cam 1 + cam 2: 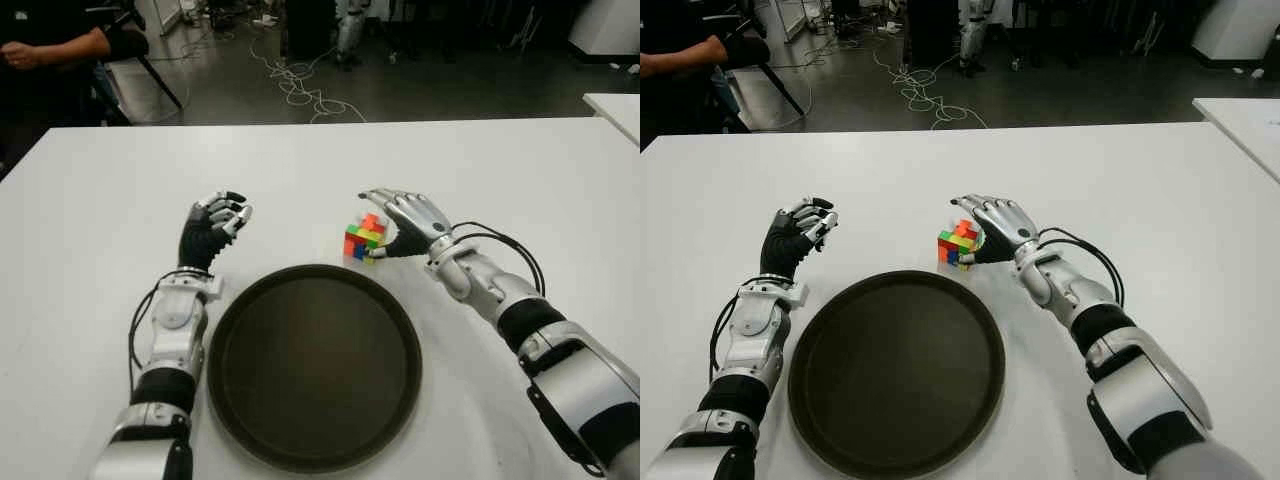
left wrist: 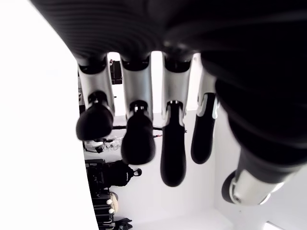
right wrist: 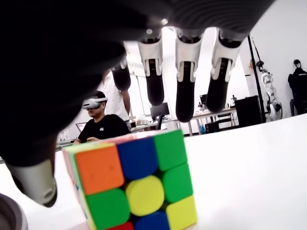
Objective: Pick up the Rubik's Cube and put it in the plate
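- White table [image 1: 520,180] fills most of my head view, with a dark floor and tangled cables [image 1: 295,85] along the top edge
- Upper left corner: a person's arm [image 1: 55,47]
- Left of centre, my left hand [image 1: 212,228] has its fingers loosely curled, holding nothing
- Lower centre: the dark round plate [image 1: 225,330], nothing in it
- Just above the plate's rim sits the Rubik's Cube [image 1: 363,238] on the table
- My right hand [image 1: 410,222] arches over the cube, fingers spread, grasp not closed
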Controlling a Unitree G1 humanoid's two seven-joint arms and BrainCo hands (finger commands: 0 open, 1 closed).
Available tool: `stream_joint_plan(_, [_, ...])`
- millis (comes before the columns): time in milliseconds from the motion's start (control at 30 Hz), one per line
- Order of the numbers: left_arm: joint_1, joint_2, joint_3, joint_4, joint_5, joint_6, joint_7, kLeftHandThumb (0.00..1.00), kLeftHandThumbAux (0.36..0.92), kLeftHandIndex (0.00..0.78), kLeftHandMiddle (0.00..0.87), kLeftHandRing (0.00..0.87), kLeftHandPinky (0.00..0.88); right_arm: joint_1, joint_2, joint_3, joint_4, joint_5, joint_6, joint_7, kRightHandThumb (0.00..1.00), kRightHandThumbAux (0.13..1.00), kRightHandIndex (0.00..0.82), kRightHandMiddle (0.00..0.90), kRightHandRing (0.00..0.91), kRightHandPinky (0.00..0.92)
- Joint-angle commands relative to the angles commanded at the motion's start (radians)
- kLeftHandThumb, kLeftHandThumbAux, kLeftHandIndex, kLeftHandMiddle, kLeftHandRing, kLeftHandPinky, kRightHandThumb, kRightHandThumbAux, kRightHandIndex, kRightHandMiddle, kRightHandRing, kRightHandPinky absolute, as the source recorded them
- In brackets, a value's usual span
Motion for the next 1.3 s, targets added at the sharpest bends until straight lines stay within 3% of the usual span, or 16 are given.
stream_joint_plan(1300, [0.003, -0.006, -0.006, -0.019, 0.02, 0.005, 0.017, 0.845, 0.66, 0.419, 0.579, 0.738, 0.771, 0.005, 0.063, -0.008, 0.074, 0.072, -0.029, -0.009, 0.109, 0.67, 0.145, 0.224, 0.247, 0.288])
